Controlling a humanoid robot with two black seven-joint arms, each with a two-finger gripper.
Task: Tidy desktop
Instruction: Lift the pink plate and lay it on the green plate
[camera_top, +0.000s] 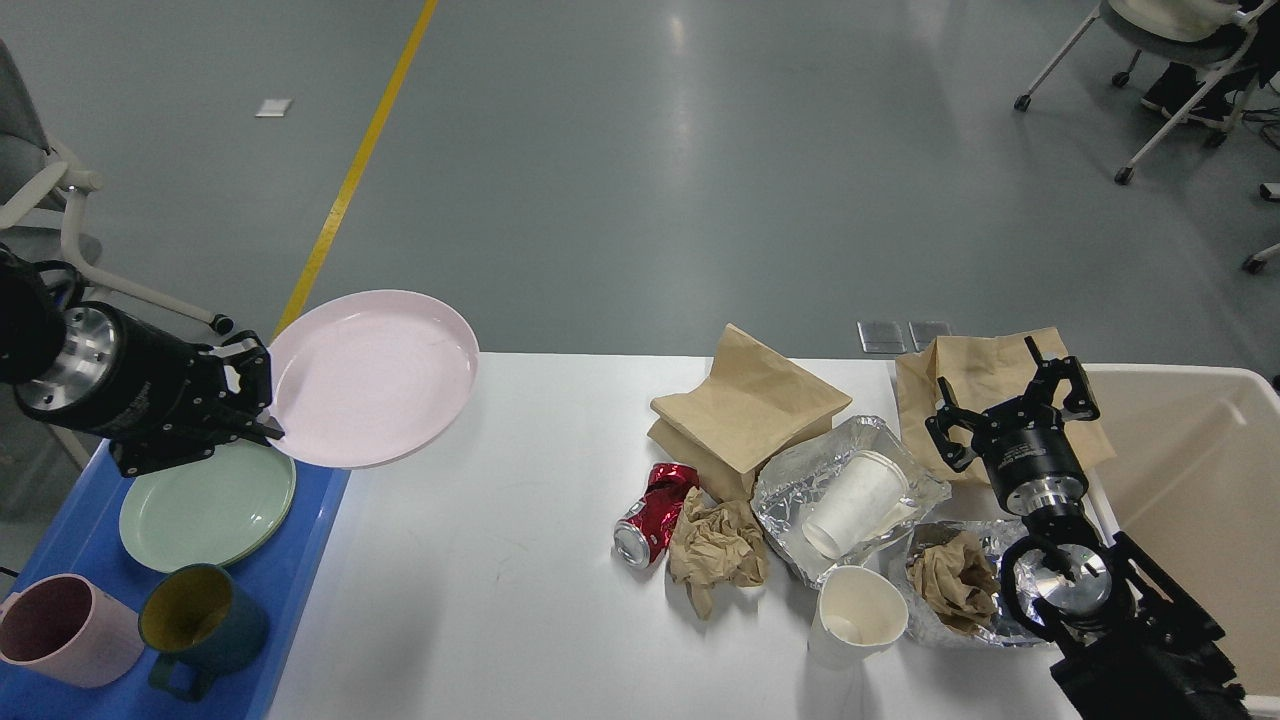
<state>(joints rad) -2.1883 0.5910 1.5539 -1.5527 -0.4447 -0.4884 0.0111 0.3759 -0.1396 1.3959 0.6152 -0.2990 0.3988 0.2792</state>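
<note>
The white desktop spans the lower view. My left gripper is shut on the rim of a pink plate, which hangs lifted above the table's far left corner. Over the right side, my right gripper stands open and empty above a brown paper bag. Litter lies on the right half: a crushed red can, a crumpled brown paper, a folded brown bag, foil with a white paper cup lying on it, and an upright white cup.
A blue tray at the left holds a green plate, a pink mug and a dark teal mug. A beige bin stands at the right edge. More foil holds crumpled paper. Chairs stand on the floor beyond.
</note>
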